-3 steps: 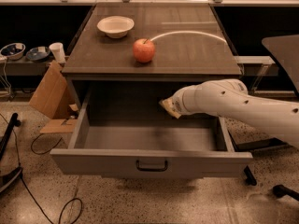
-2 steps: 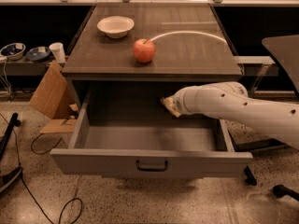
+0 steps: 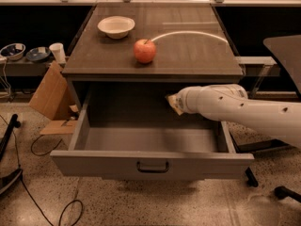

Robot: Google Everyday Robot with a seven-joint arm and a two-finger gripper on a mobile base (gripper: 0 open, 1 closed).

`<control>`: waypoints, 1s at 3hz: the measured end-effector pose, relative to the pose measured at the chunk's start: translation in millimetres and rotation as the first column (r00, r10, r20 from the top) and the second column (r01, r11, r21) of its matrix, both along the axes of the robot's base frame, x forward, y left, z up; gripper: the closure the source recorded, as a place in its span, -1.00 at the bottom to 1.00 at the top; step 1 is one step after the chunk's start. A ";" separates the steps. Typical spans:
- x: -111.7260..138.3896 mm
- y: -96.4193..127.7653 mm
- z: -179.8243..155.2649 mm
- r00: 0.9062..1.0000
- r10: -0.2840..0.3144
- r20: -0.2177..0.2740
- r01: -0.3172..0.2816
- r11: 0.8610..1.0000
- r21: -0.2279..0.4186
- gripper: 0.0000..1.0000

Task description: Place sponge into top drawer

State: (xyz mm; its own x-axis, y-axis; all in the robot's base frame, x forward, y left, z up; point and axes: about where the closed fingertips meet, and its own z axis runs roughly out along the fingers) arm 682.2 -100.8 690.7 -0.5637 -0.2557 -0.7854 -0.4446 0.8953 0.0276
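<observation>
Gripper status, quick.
Gripper: closed on the sponge, held over the right side of the open drawer.

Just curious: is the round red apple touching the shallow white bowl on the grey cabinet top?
Apart: the camera view shows bare cabinet top between red apple and white bowl. The gripper hangs over the open top drawer.

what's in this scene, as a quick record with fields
drawer: wide shallow grey top drawer, pulled open
sponge: small pale yellow sponge, at the claw, above the drawer's right rear
claw: claw on white arm, reaching in from the right
cabinet top: round red apple, white ceramic bowl
status: sponge not yet in drawer
</observation>
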 end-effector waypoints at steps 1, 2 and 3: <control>8.7 -6.7 -0.8 0.999 -0.044 0.009 0.044 0.999 0.019 1.00; 20.2 -7.7 -0.1 0.996 -0.083 0.025 0.081 0.995 0.060 1.00; 29.5 -6.2 1.4 0.994 -0.107 0.036 0.104 0.991 0.090 1.00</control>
